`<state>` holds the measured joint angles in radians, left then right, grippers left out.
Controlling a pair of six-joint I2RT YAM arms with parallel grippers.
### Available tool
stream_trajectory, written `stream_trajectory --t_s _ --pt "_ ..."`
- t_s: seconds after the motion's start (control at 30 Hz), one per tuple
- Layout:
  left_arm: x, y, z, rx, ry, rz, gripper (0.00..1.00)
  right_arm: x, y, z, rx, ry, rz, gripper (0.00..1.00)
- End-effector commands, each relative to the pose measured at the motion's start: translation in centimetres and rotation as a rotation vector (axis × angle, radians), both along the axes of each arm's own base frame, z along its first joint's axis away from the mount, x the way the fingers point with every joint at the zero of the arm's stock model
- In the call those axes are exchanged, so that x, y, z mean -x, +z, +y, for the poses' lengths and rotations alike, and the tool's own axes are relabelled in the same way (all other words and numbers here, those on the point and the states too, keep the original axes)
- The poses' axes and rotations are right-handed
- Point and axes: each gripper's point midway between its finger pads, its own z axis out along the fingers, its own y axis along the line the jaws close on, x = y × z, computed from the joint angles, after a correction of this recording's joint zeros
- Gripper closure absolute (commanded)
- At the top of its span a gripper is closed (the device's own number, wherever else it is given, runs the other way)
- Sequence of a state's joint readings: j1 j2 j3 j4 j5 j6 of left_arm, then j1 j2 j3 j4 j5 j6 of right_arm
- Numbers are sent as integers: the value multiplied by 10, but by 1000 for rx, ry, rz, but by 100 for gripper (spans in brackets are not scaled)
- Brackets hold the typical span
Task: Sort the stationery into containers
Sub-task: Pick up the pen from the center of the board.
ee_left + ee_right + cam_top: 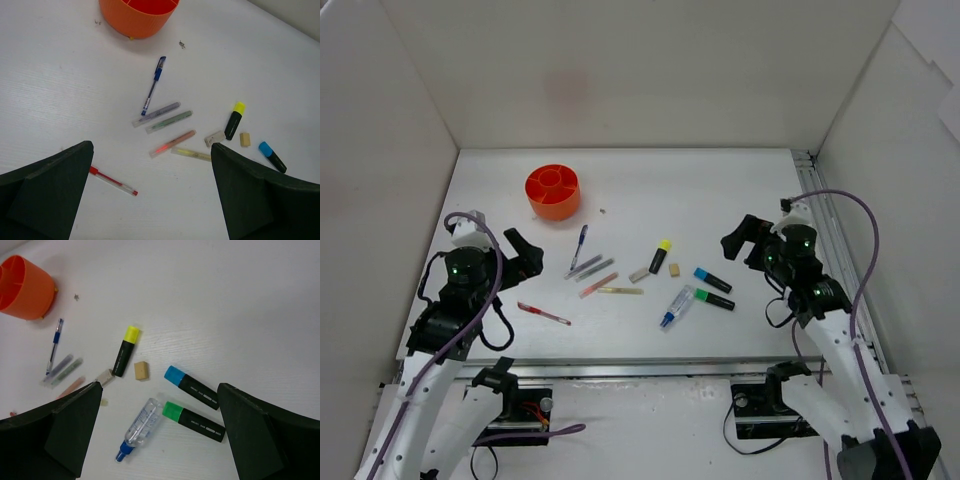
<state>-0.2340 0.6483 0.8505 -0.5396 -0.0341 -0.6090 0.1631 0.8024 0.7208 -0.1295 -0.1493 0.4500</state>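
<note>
Looks like the opening step, with nothing sorted: finds the orange organizer [553,208] at eleven o'clock on the table [720,190] apparently empty, and the stationery [620,290] loose around the centre toward six. Shows the left gripper [523,254] at nine o'clock spread fully wide, gripping nothing, and the right gripper [740,240] at three o'clock likewise wide and empty. Puts the red pen [543,314] alone at seven o'clock, near the left gripper; the green-capped highlighter [714,299] and blue-capped highlighter [712,279] at four, near the right. Calls next for choosing one item (probably the yellow-capped highlighter), straddling its barrel, closing, then carrying to eleven o'clock.
</note>
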Motion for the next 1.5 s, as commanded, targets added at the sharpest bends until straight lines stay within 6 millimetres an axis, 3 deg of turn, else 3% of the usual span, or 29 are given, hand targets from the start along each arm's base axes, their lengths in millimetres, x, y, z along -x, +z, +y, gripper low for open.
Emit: stream_trajectory --t_s 0.0,0.2,0.23,0.47,0.57,0.77,1.03,1.07,1.23,1.4,1.47 --pt "-12 15 -4 0 -12 -58 0 -23 6 13 57 5 -4 2" --pt "-15 3 -6 -14 -23 -49 0 -61 -37 57 159 44 153 2" --pt "-17 4 -7 -14 -28 -56 0 -67 -40 58 165 9 165 2" --pt "-24 -5 -14 -30 -61 -14 0 -107 -62 123 238 66 214 4" --pt "-25 -12 -17 -44 -73 20 0 -118 -87 151 258 48 265 5" --pt "-27 -16 -17 -47 -75 23 0 -124 -113 152 277 -10 316 9" --pt "-22 -25 -14 -41 -53 46 0 -129 -152 172 323 13 370 17" --pt "-22 -25 -13 -44 -47 47 0 -129 -155 174 313 21 379 27" --pt "-22 -25 -14 -44 -44 42 0 -128 -167 178 312 29 404 45" --pt "-24 -30 -17 -34 -53 59 0 -129 -161 182 301 40 393 69" --pt "-26 -32 -21 -27 -70 62 0 -133 -149 183 296 47 368 78"
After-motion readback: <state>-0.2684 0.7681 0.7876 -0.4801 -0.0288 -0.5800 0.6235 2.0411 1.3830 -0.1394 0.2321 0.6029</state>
